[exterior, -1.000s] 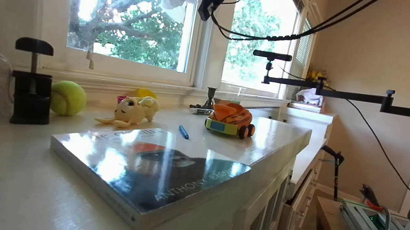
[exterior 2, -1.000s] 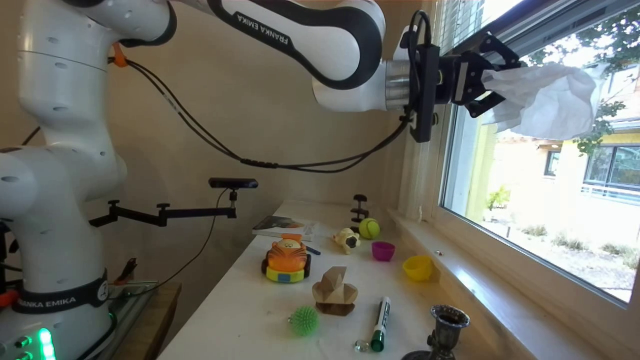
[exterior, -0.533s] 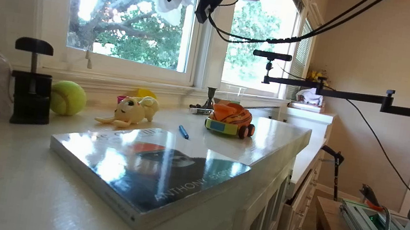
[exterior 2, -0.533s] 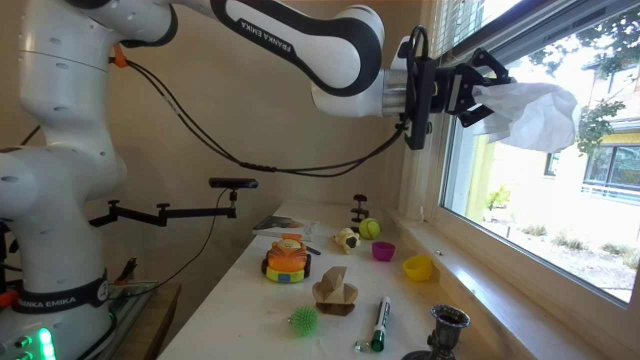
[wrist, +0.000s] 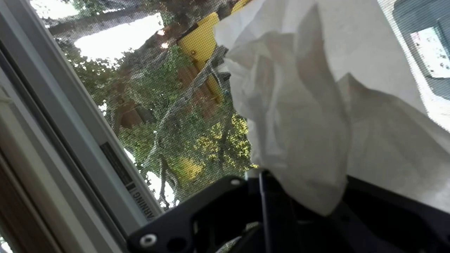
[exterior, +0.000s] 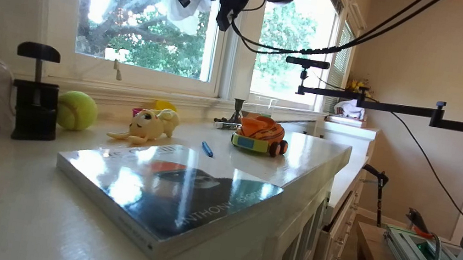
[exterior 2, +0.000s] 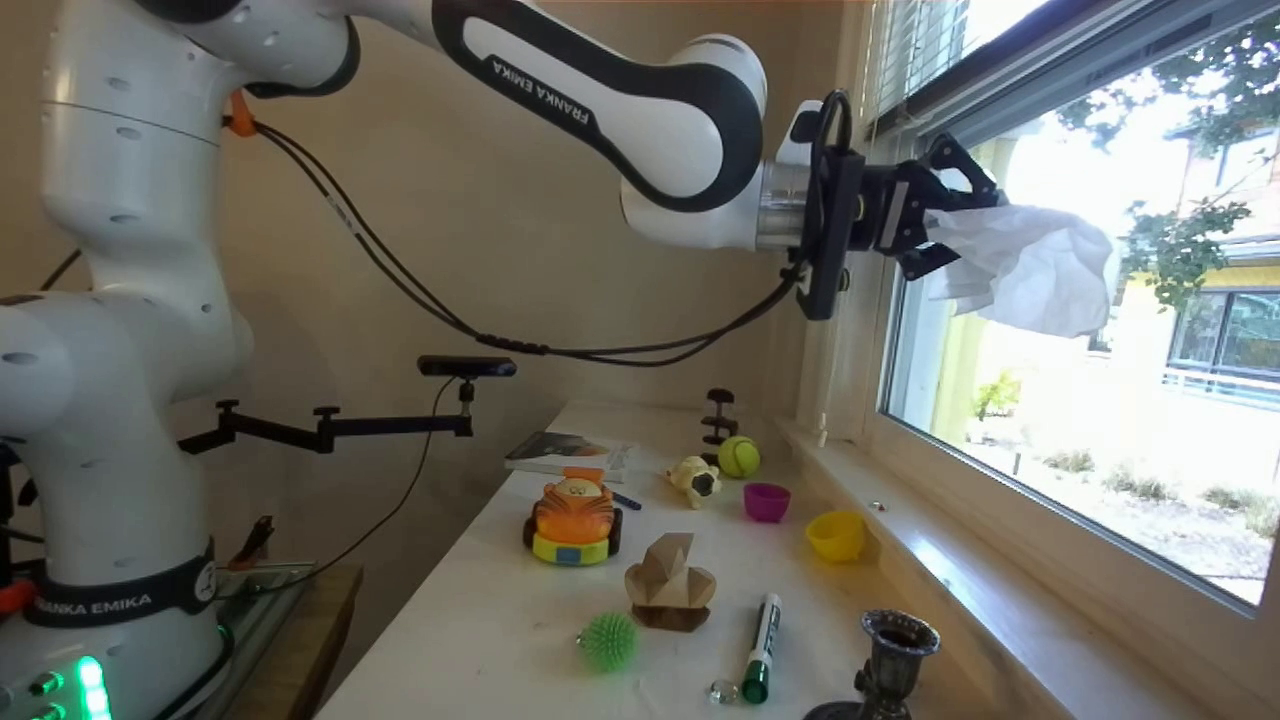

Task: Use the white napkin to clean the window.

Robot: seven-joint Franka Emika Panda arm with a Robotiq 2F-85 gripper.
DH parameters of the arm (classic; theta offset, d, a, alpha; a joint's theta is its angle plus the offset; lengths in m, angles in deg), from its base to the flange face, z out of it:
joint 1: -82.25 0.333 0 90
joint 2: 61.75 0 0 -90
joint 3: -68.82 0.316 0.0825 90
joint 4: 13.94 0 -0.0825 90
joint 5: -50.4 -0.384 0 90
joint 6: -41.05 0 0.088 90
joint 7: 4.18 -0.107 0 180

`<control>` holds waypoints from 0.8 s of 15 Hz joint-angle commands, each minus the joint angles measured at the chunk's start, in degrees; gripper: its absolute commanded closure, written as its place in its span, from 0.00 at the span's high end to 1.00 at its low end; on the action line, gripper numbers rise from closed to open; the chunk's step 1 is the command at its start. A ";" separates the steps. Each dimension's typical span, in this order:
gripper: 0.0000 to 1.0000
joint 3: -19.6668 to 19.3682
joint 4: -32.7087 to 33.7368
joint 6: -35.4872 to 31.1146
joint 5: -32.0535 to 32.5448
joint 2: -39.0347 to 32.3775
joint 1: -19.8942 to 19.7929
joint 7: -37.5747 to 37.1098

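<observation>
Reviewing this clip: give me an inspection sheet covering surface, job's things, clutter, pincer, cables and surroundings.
Surface: white counter, glossy, running below the window.
Job's things: napkin, crumpled and hanging loose before the window; whether they touch cannot be told.
Clutter: book, toy car, tennis ball, purple bowl, yellow bowl, marker and candlestick, all on the counter.
Pincer: closed on the napkin, which partly hides its tips.
Cables: slack loop under the arm, clear of the clutter.
Surroundings: camera on a bracket; tree outside; people: nothing seen.
</observation>
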State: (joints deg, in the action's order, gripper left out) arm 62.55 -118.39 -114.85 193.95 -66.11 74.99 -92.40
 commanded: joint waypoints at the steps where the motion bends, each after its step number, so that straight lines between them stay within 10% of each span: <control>1: 0.00 0.80 3.76 -1.97 0.83 -5.15 0.20 0.07; 12: 0.00 0.58 1.73 1.81 0.41 -5.85 0.24 2.23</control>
State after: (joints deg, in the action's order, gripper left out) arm 63.00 -119.19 -115.12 193.97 -67.03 75.01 -91.16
